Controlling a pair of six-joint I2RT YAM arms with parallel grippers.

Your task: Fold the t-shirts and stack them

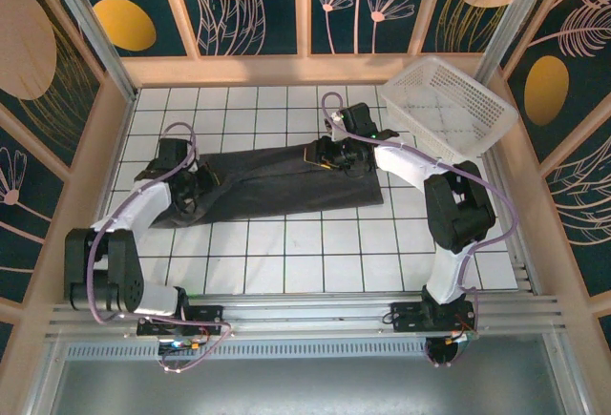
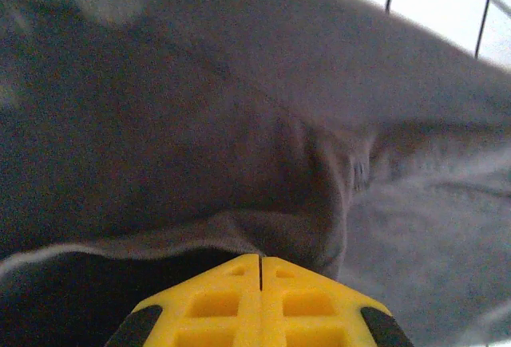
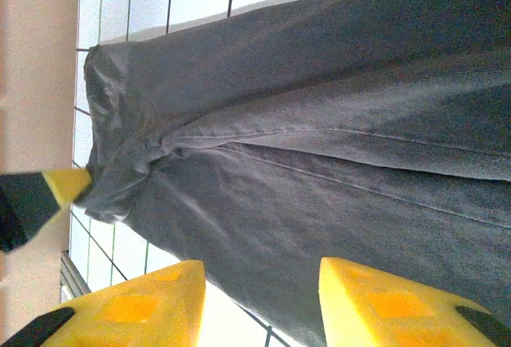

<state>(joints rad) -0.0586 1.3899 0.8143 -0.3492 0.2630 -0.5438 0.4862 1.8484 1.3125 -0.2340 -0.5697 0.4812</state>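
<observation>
Lying on white tiled table amid leaf-painted walls, t-shirt; left claw pinching it, right claw apart.

The white-tiled desk carries a dark charcoal t-shirt across its middle and a white lattice basket in its far-right corner.

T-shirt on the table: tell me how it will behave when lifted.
Probably floppy: the t-shirt puckers where the left fingers pinch it. Likely to sag between two grips, since it lies long and flat. Seemingly light, thin cloth.
</observation>
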